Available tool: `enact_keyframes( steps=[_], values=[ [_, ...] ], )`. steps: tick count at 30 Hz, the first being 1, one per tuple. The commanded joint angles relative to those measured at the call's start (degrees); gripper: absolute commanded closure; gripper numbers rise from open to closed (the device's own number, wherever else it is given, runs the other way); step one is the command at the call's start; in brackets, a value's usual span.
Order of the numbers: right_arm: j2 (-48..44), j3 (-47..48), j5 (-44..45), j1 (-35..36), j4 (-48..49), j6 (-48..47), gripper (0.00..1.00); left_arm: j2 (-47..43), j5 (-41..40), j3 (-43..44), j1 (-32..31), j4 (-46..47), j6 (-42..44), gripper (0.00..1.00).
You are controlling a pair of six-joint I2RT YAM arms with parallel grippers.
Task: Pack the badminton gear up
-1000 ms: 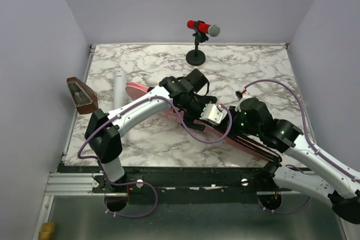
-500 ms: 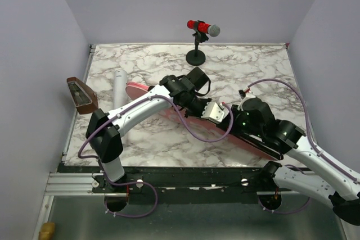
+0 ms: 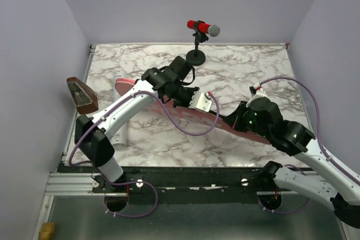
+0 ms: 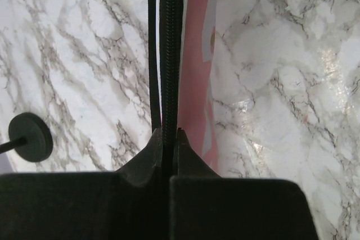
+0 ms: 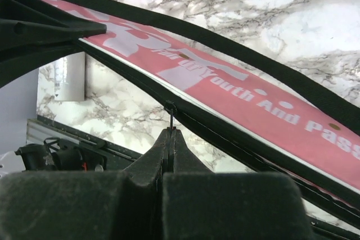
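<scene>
The long pink bag [image 3: 169, 108] lies slantwise across the marble table, its black zip edge raised. My left gripper [image 3: 211, 111] is shut on that black zip edge [image 4: 169, 54], with the pink side [image 4: 197, 54] just to its right. My right gripper [image 5: 170, 128] is shut on the thin zip pull [image 5: 170, 113] under the lettered pink face [image 5: 253, 99], and sits partway along the bag. The white tube [image 3: 118, 75] lies at the left, partly behind my left arm, and shows upright in the right wrist view [image 5: 70, 54]. The rackets are out of view.
A red microphone [image 3: 202, 27] on a black stand [image 3: 196, 57] is at the back centre; its round base [image 4: 31, 144] shows in the left wrist view. A brown wedge-shaped box [image 3: 81, 94] sits off the table's left edge. The near table rail [image 5: 67, 133] runs below the bag.
My left gripper has shut on the bag's zip edge and moved back and left with it. The right gripper, still shut, has shifted right, and the bag now lies stretched between them.
</scene>
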Motion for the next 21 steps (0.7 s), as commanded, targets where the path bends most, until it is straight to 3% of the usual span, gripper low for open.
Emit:
enact_keyframes(
  steps=[1,13,21],
  values=[
    [-1.0,5.2,5.1,0.1,-4.3,0.0,1.00,-3.9,-8.2,-0.8,2.8,-0.8,3.4,1.00],
    [4.0,15.1,13.4,0.1,-10.6,-2.9,1.00,-6.7,-11.1,3.9,8.2,-2.7,7.8,1.00],
    [4.8,22.6,20.1,0.1,-16.9,-3.8,1.00,-9.7,-11.6,1.6,11.1,-1.8,12.2,1.00]
  ],
)
